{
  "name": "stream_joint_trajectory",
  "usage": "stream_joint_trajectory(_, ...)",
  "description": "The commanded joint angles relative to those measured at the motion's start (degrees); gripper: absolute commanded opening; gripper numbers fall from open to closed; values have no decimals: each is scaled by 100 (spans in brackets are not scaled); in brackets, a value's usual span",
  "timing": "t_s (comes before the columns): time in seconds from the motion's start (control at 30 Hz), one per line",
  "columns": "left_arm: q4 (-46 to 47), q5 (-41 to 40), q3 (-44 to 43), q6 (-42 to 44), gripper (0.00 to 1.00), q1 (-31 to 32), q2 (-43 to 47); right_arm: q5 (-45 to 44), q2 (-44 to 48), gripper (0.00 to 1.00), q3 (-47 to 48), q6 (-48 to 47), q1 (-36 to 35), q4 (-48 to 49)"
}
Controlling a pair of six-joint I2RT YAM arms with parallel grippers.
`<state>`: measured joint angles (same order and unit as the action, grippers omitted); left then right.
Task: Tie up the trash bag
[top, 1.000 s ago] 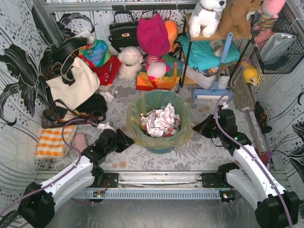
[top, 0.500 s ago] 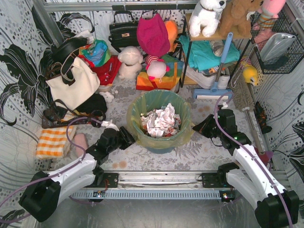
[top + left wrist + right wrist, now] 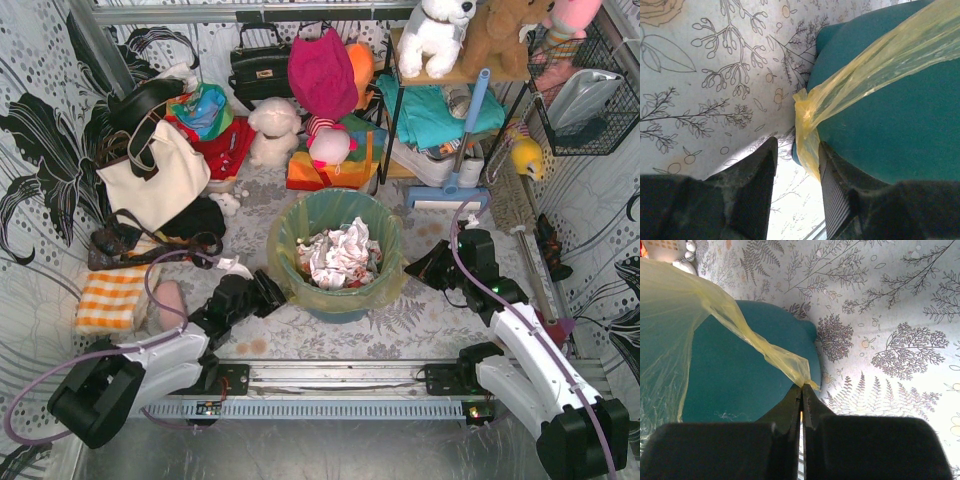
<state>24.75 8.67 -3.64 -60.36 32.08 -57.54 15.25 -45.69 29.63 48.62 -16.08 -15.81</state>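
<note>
I see the trash bag (image 3: 385,285) sitting in the round teal bin (image 3: 890,125), its yellow-green edge folded over the rim and crumpled white paper (image 3: 335,255) inside. The bin stands between my two grippers. The right gripper (image 3: 802,390) is clenched: its fingers are pressed together on a twisted corner of the bag, and from the fingertips the plastic runs stretched away to the rim of the bin. The left gripper (image 3: 797,150) is released, with a clear gap between its fingers. Another bunched corner of the bag hangs just in front of this gap, close along the finger (image 3: 836,200) on the bin side; I cannot tell if it touches it. Under both grippers lies the sheet with printed plants (image 3: 890,315).
</note>
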Motion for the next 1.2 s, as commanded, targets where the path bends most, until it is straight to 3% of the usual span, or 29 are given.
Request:
stream_joint_trajectory(0.0, 910, 112, 69, 71, 45, -34, -183, 93, 40, 0, -104, 76, 24, 175)
stream_joint_trajectory(0.33, 1017, 99, -4, 144, 32, -30, -477, 95, 168, 0, -274, 119, 25, 204)
stream_joint_trajectory(0.57, 934, 109, -99, 188, 13, -34, -559, 84, 343, 0, -337, 128, 22, 138)
stream_joint_trajectory(0.7, 275, -15, -232, 243, 5, -28, 33, 88, 431, 0, -451, 158, 21, 187)
stream_joint_trajectory(0.97, -1884, -651, -404, 208, 1, -32, 2072, -384, 927, 0, -508, 215, 23, -40)
stream_joint_trajectory(1.17, -2485, -526, -696, 342, 0, -26, 2396, -311, 1467, 0, -563, 234, 20, 281)
